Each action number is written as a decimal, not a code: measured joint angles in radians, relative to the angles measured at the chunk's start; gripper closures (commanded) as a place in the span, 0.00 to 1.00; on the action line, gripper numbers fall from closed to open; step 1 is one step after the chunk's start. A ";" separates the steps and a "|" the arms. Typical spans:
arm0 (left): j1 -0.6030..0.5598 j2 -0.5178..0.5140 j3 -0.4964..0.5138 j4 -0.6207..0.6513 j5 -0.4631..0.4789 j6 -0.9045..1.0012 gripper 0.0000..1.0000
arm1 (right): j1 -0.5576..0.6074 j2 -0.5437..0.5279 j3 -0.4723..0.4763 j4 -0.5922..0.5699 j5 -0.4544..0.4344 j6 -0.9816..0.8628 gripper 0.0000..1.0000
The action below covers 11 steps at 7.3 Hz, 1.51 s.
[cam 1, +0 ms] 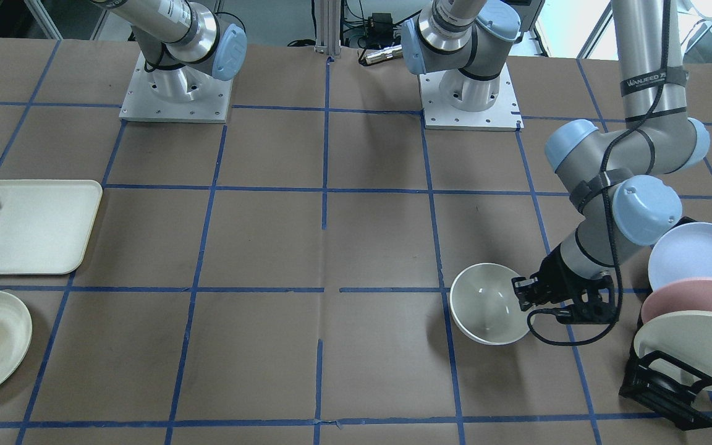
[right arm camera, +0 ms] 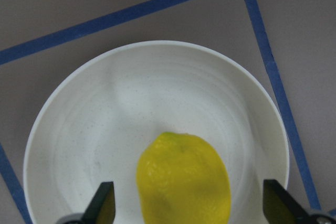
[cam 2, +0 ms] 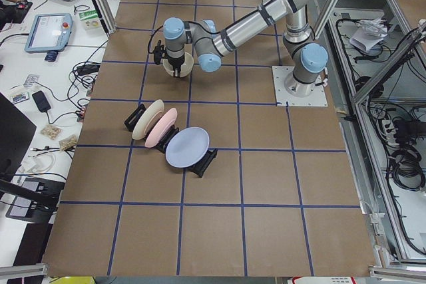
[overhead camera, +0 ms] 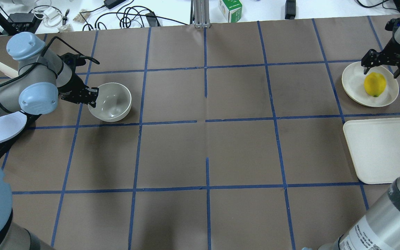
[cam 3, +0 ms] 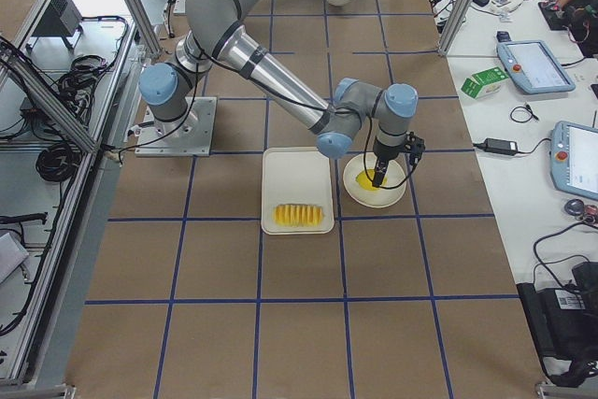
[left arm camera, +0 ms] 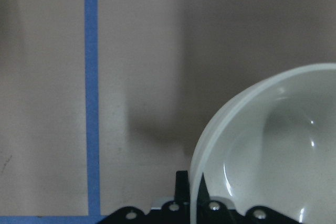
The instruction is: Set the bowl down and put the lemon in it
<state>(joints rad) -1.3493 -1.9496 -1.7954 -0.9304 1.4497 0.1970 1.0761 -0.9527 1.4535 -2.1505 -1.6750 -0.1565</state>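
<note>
I have the left gripper (overhead camera: 91, 97) pinched on the near rim of the bowl (overhead camera: 111, 102), one finger inside and one outside, as the left wrist view shows with the rim running between them. The bowl sits mouth up at the centre left of the overhead view. From its shadow I judge it is tipped or just off the table (overhead camera: 207, 149), though I cannot tell for sure. The right gripper (overhead camera: 381, 70) hangs over the lemon (overhead camera: 374, 84) at the upper right of that view, spread wide and holding nothing. In the right wrist view its fingers (right arm camera: 102, 209) stand either side of the lemon without touching it. The lemon lies on a plate (overhead camera: 354, 83), well apart from the bowl, with the whole width of the table between them. So I take the step in hand to be placing the bowl, with the lemon pick lined up but not yet begun. Next I would settle the bowl flat and let go of the rim cleanly so it does not tip. Then I would lower the right gripper, close across the lemon's narrow middle, and carry it over to drop it in the bowl
</note>
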 measured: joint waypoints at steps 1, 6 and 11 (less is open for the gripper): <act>-0.070 0.005 0.004 0.001 -0.039 -0.072 1.00 | -0.002 0.017 -0.006 -0.005 0.001 0.004 0.00; -0.413 -0.017 -0.024 0.205 -0.028 -0.506 1.00 | -0.002 0.033 0.002 0.007 0.047 0.017 1.00; -0.462 -0.031 -0.080 0.226 0.011 -0.569 0.01 | 0.002 -0.033 -0.069 0.147 0.040 0.019 1.00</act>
<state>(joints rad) -1.8114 -1.9808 -1.8754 -0.7042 1.4603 -0.3718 1.0780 -0.9853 1.3846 -2.0039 -1.6348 -0.1371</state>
